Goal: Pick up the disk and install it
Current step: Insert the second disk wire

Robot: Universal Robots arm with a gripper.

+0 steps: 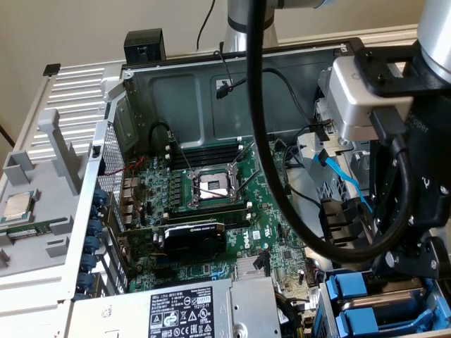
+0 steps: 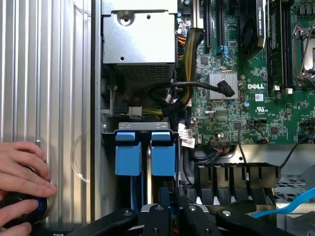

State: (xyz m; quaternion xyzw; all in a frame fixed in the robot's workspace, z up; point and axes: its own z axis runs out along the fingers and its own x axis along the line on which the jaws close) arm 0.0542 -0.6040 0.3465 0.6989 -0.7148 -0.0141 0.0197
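Two blue plastic drive frames [image 2: 128, 155] [image 2: 163, 155] stand side by side, edge up, in the drive bay at the case's corner. They also show in the exterior view as blue frames [image 1: 352, 290] at the lower right. The disk's silver body is hidden, and I cannot tell which frame carries it. My gripper [image 2: 172, 196] hangs just over the bay, close to the second frame, its black fingers [image 2: 164, 194] drawn close together with nothing visible between them. In the exterior view the gripper [image 1: 407, 271] sits low at the right, directly above the blue frames.
A grey power-supply box [image 1: 176, 310] [image 2: 140, 34] lies beside the bay. The green motherboard [image 1: 211, 211] [image 2: 236, 98] covers the case floor. A thick black cable [image 1: 262, 141] loops across it. A person's hand [image 2: 22, 167] rests on a black knob [image 2: 19, 209] outside the case wall. A blue cable [image 1: 345, 179] runs nearby.
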